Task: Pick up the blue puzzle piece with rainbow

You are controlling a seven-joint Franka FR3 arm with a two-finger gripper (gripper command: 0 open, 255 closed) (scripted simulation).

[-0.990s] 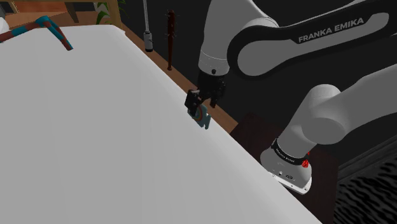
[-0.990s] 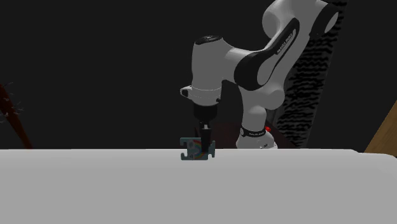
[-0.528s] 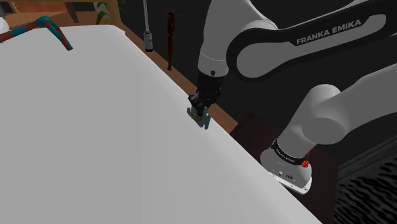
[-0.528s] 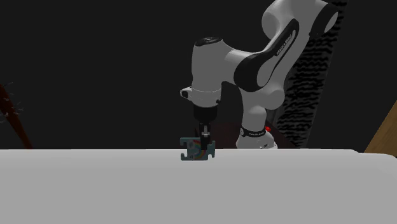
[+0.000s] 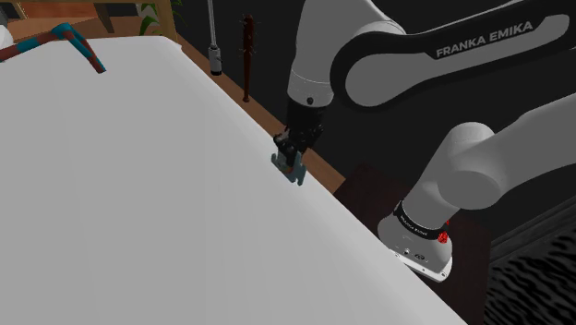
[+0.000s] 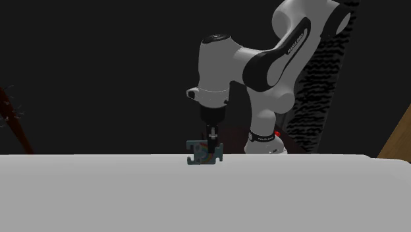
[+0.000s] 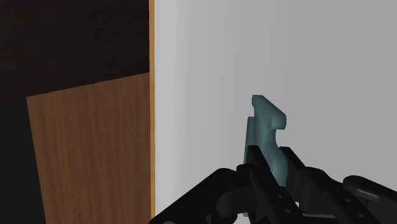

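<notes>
In the shoulder view, the black gripper [image 5: 294, 157] points down at the right-hand rim of the white table [image 5: 138, 203], closed on the blue-green puzzle piece [image 5: 295, 174], which hangs upright on its edge just under the fingertips. Far up the table lies a curved teal and red object [image 5: 81, 44], and a spiked brown club [image 5: 247, 54] stands beyond the rim. In the second exterior view, the gripper [image 6: 211, 142] comes straight down onto the piece [image 6: 199, 155], whose face shows coloured stripes; it stands at the table's [image 6: 197, 198] far rim, though whether its lower edge touches the surface is hard to tell. In the wrist view, the two fingers [image 7: 257, 164] clasp the piece [image 7: 263, 127] between them, its knobbed end sticking out past them over the white table [image 7: 318, 63], close to the edge where a wooden floor [image 7: 89, 153] shows.
</notes>
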